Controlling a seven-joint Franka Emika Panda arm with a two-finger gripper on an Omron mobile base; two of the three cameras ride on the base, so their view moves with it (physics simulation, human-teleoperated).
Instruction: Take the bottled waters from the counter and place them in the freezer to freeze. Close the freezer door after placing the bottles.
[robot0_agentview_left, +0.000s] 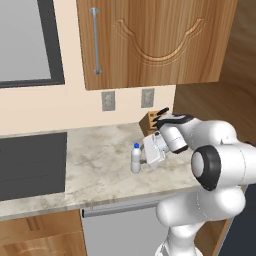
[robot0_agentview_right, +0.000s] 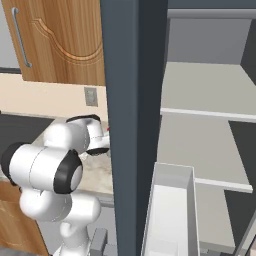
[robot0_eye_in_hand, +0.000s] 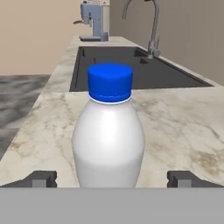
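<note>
Presently, the blue-capped bottle is being seen standing upright on the counter, and every other place is being given relative to it. Just beside the bottle, on the side toward the wooden knife block, the gripper is being held level with the bottle's body, its jaws spread wide with nothing clasped between them. In the hand view the bottle is being framed squarely between the two dark fingertips, one tip on each side of it and both apart from its white body; whether either is touching the plastic cannot be told. Beyond the bottle in that view, a dark sink with a curved tap is being shown set into the stone, and further still a grey appliance is being shown at the far end of the worktop. In the left base view the black cooktop is lying well apart from the bottle on the side away from the arm, a wooden wall cabinet is hanging above the bottle, and a grey dishwasher front is sitting below the worktop edge. In the right base view the freezer is standing open, with pale shelves and a drawer exposed, past the dark freezer door on the arm's side.
</note>
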